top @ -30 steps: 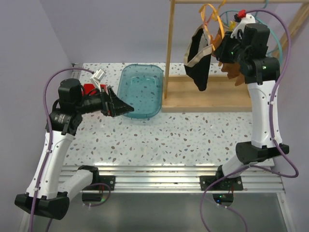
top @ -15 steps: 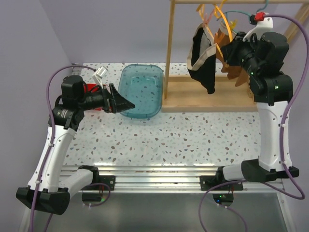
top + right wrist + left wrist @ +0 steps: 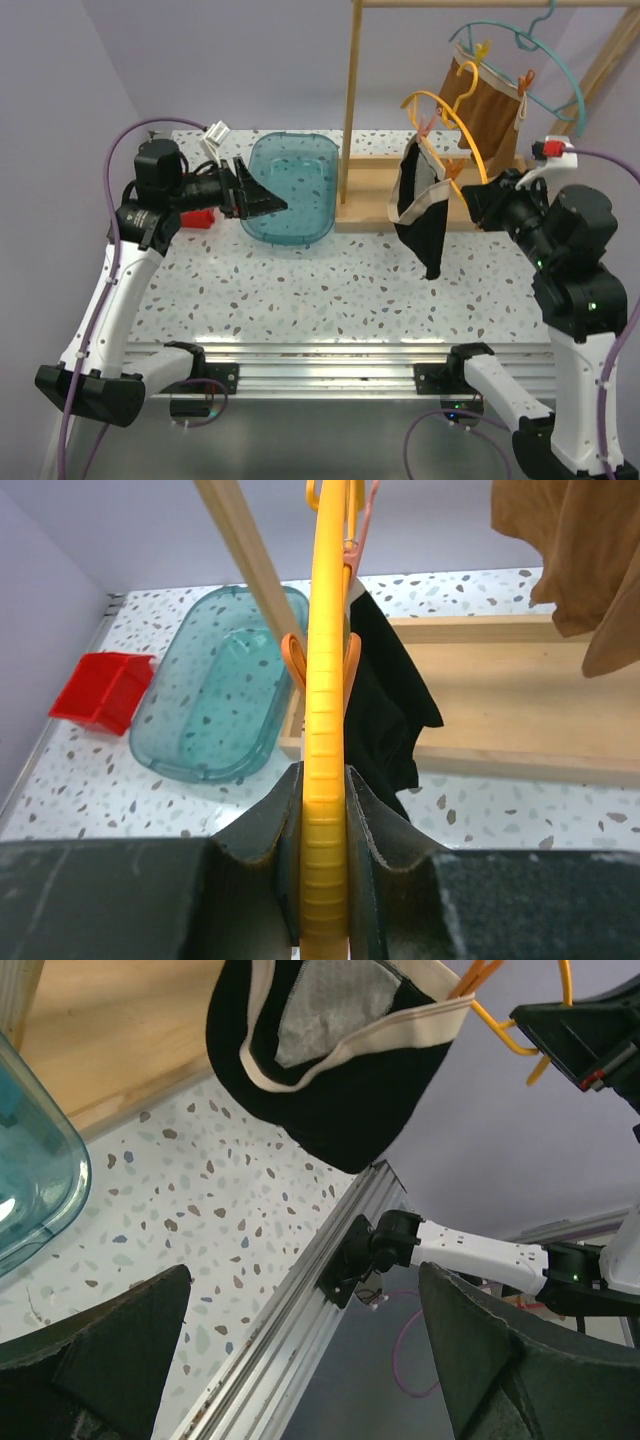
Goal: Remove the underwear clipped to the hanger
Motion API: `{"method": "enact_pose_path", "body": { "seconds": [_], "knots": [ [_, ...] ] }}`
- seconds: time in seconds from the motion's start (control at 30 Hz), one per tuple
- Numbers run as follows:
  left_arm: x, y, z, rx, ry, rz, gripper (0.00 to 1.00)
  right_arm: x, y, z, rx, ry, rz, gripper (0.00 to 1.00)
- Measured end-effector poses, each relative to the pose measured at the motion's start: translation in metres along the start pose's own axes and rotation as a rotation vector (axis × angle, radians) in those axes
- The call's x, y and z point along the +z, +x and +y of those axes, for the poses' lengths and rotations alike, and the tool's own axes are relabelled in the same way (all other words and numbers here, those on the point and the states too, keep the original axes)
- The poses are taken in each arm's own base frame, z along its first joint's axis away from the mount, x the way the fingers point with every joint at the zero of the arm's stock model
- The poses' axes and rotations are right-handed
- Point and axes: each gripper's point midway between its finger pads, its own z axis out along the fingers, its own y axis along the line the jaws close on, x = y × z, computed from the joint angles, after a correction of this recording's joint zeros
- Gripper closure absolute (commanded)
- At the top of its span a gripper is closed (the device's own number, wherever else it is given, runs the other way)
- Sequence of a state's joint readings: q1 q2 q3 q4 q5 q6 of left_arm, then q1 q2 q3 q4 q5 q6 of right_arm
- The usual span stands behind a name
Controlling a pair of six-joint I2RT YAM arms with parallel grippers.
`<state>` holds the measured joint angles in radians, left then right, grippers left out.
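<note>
My right claw (image 3: 478, 203) is pressed together on the lower end of the orange hanger (image 3: 455, 120). My wrist camera shows the ribbed bar (image 3: 325, 680) pinched tight between both fingers (image 3: 262, 830). I am holding it off the wooden rack (image 3: 350, 100), out in front of the rack's base board. The black underwear (image 3: 420, 215) hangs from this hanger, with its beige waistband and pale lining turned toward my left side. Its lowest point dangles above the speckled table (image 3: 330, 290) without touching it. An orange clip (image 3: 292, 658) straddles the bar where the black cloth (image 3: 385, 705) meets it, and the garment is fastened there. The rust-brown underwear (image 3: 485, 100) is well apart from my grasp. It is clipped to a teal hanger (image 3: 545, 70) hooked over the rack's top rail, up and behind my right wrist. My left claw (image 3: 268, 203) is spread wide and pinches nothing. It hovers over the near left rim of the teal tub (image 3: 290, 185), pointing toward the rack. Through its camera I see the black underwear (image 3: 340, 1090) from the side, framed between my two parted fingers (image 3: 120, 1340), with a curved edge of the tub (image 3: 30, 1180) at the left. A red bin (image 3: 198, 217) sits on the table just behind my left wrist.
</note>
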<state>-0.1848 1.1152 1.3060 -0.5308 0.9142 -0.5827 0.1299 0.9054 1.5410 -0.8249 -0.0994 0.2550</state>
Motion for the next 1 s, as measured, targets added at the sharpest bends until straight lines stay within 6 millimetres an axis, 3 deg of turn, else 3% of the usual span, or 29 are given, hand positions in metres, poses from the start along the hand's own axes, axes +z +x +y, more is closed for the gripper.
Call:
{"method": "enact_pose_path", "body": {
  "seconds": [0.2,0.33,0.47,0.53,0.77,1.0],
  "knots": [
    [0.019,0.006,-0.008,0.000,0.045,0.056,0.01,-0.044,0.019,0.008,0.022,-0.048,-0.030,1.00],
    [0.032,0.017,-0.022,-0.002,0.082,0.096,0.01,-0.054,0.045,0.011,0.054,-0.080,0.024,1.00],
    [0.046,0.033,-0.036,-0.005,0.109,0.136,0.01,-0.065,0.078,-0.001,0.081,-0.031,0.091,1.00],
    [0.053,0.042,-0.042,-0.014,0.122,0.152,0.02,-0.070,0.084,-0.007,0.089,0.003,0.102,1.00],
    [0.101,0.097,-0.066,-0.057,0.129,0.268,0.07,-0.068,0.087,-0.008,0.100,0.015,0.123,1.00],
    [0.163,0.120,-0.083,-0.032,0.064,0.295,0.12,-0.058,0.130,-0.008,0.154,-0.005,0.245,1.00]
  ]
}}
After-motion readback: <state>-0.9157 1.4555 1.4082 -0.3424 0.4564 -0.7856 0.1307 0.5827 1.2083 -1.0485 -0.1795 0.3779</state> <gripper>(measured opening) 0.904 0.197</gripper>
